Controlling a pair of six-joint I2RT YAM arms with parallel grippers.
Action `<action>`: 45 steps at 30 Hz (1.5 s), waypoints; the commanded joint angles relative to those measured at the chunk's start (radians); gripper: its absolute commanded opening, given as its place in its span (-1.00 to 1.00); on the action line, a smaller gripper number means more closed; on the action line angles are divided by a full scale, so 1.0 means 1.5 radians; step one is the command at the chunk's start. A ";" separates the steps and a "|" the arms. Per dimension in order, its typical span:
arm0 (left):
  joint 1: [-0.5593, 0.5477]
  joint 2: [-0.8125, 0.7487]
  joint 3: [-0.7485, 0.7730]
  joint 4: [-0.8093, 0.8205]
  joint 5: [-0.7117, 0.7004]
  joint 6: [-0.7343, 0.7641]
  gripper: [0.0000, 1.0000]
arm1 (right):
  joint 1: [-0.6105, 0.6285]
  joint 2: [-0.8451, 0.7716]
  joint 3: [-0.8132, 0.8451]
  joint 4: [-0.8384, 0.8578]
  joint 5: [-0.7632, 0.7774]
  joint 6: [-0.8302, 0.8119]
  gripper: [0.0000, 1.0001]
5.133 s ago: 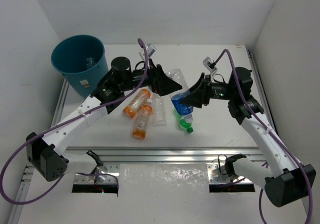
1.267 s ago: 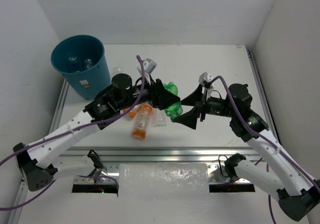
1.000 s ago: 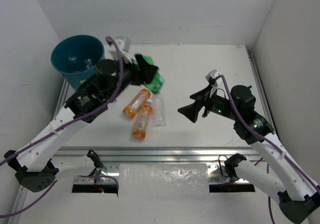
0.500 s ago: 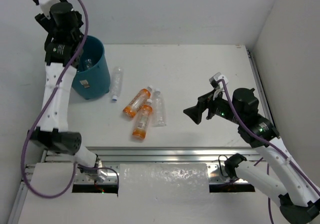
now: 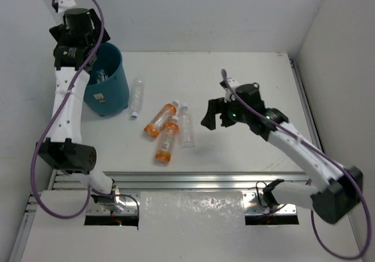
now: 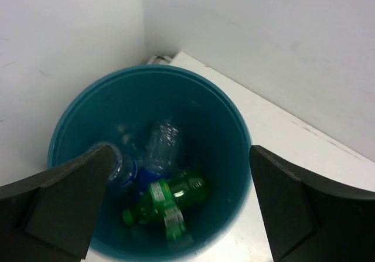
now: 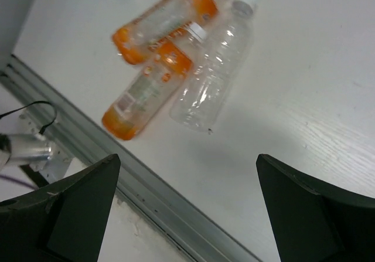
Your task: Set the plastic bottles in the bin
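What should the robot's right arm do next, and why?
Probably lower the open right end effector onto the clear bottle beside the orange bottles. It lies on the table, outside the bin, and is the bottle nearest that arm.

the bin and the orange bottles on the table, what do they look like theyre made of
Bin: looks like moulded plastic, opaque teal, smooth with a dull sheen, thin even rim. Orange bottles: probably thin glossy plastic, with glints on the bodies; whether the orange is wrap or contents is unclear.
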 commanded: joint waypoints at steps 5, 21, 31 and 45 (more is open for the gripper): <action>-0.007 -0.301 -0.244 0.044 0.198 -0.007 0.99 | 0.082 0.292 0.139 0.006 0.160 0.085 0.93; -0.007 -0.469 -0.404 0.052 0.275 -0.004 0.99 | 0.141 0.595 0.284 -0.058 0.214 0.111 0.63; -0.041 -0.462 -0.453 0.092 0.482 -0.046 0.99 | 0.091 0.417 0.082 0.036 0.248 0.073 -0.63; -0.404 -0.387 -0.583 0.494 0.754 -0.196 1.00 | -0.017 -0.124 -0.096 0.234 -0.287 -0.075 -0.66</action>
